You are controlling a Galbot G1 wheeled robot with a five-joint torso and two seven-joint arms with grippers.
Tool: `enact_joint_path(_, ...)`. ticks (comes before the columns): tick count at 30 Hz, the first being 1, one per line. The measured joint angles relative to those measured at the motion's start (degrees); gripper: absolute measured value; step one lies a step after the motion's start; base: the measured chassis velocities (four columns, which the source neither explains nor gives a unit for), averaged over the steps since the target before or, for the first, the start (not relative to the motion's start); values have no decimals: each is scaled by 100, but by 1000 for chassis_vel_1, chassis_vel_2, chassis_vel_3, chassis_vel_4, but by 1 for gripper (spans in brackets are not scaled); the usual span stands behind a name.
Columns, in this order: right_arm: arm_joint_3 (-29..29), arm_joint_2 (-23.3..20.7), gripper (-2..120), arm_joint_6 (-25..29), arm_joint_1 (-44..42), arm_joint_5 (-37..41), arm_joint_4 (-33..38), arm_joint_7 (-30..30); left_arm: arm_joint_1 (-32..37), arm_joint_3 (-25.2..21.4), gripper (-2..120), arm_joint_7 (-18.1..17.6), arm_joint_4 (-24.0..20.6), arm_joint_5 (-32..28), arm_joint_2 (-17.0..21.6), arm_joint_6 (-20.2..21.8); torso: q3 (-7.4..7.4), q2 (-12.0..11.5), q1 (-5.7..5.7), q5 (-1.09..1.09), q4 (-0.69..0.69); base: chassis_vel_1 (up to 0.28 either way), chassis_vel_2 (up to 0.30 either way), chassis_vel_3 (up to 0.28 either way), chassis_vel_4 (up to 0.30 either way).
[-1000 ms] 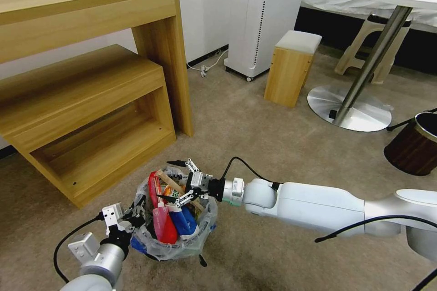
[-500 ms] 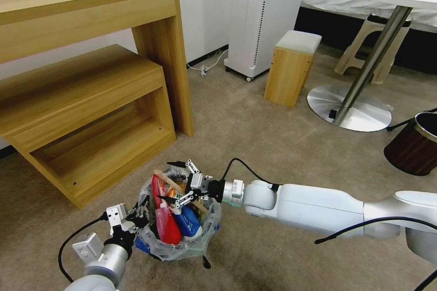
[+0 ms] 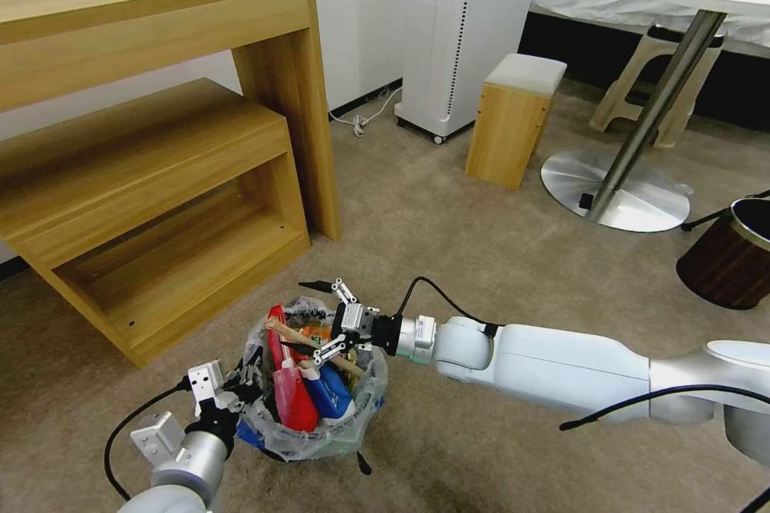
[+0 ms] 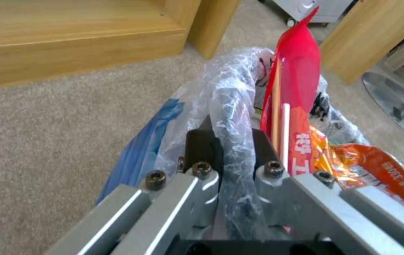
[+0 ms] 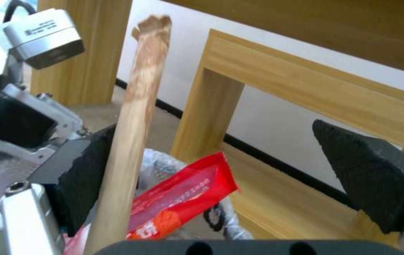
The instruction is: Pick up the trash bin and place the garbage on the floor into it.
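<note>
The trash bin (image 3: 265, 433) is dark blue with a clear bag (image 3: 361, 401) and stands low on the beige floor (image 3: 481, 256). It is stuffed with garbage: a red packet (image 3: 282, 385), a blue-white carton (image 3: 329, 393) and a wooden stick (image 3: 305, 339). My left gripper (image 3: 245, 377) is shut on the bag-covered rim (image 4: 232, 117), beside the red packet (image 4: 296, 81) and an orange wrapper (image 4: 371, 166). My right gripper (image 3: 295, 315) hangs open just over the bin. The stick (image 5: 136, 117) leans against one of its fingers (image 5: 79, 166).
A wooden desk (image 3: 160, 8) and low shelf (image 3: 152, 200) stand at the left. Farther back are a white appliance (image 3: 465, 24), a wooden stool (image 3: 513, 120) and a round table's metal base (image 3: 618, 192). A brown bin (image 3: 730, 256) sits at the right.
The stick has sunk lower and lies flatter in the bin. My left arm and the bin have shifted slightly. The right gripper stays open and has drawn back a little.
</note>
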Motion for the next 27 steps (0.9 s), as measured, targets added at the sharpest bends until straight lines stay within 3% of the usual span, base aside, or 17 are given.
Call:
enact_joint_path(18,37,-5,100,-2,-45,-14,104,60,31,75,3,-2,138,94,24,11,0,0,0,0,0,0,0,0,0)
enact_joint_path(27,-32,331,100,-43,111,160,111,167,45,140,3,11,130,163,-9,12,0,0,0,-1,0,0,0,0,0)
